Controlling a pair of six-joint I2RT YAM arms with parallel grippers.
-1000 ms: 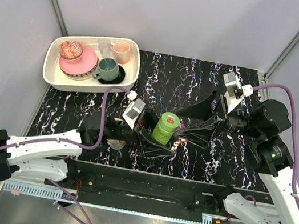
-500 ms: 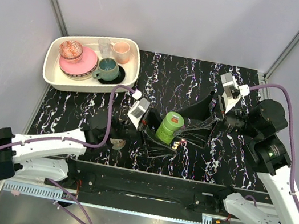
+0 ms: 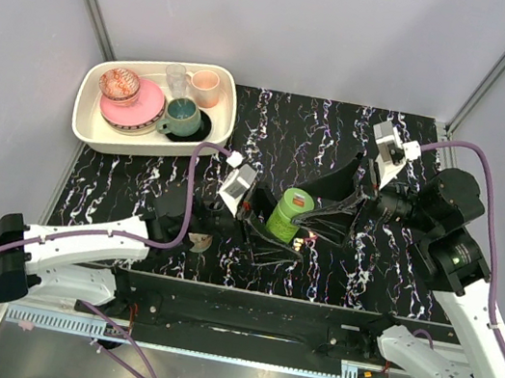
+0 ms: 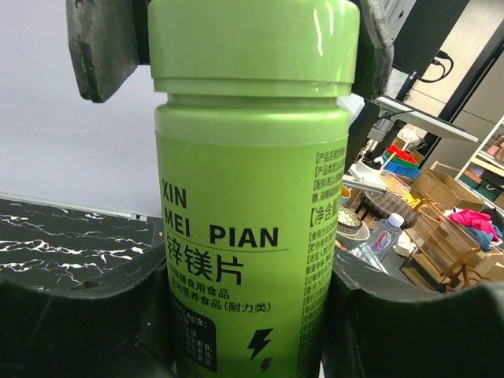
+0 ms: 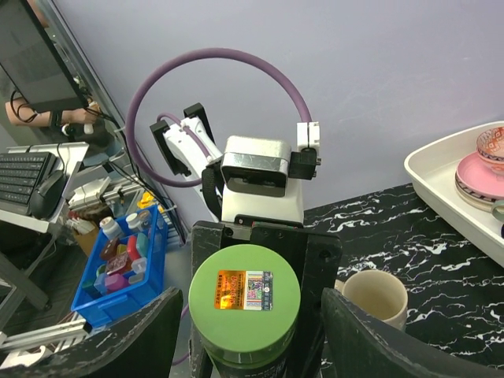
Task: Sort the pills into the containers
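Note:
The lime-green bottle [image 3: 283,216] is held slightly tilted in the air above the table's middle, and my left gripper [image 3: 270,229] is shut on its body from the near-left side. In the left wrist view the bottle [image 4: 252,197] fills the gap and touches both fingers. My right gripper [image 3: 303,213] reaches in from the right and stands open, its fingers on either side of the green cap [image 5: 244,301] with a gap showing on each side. A few pale pills [image 3: 297,244] lie on the black tabletop just right of the bottle's foot. The purple pill box is hidden.
A cream tray [image 3: 85,126] with pink and teal dishes and cups sits at the back left. A beige mug [image 5: 376,298] stands on the table behind the left gripper, near the left arm [image 3: 86,243]. The marbled black tabletop [image 3: 283,126] stretches behind the bottle.
The left gripper has carried the bottle slightly right and away from the near edge, tilting it. The right gripper's fingers have drawn in a little around the cap.

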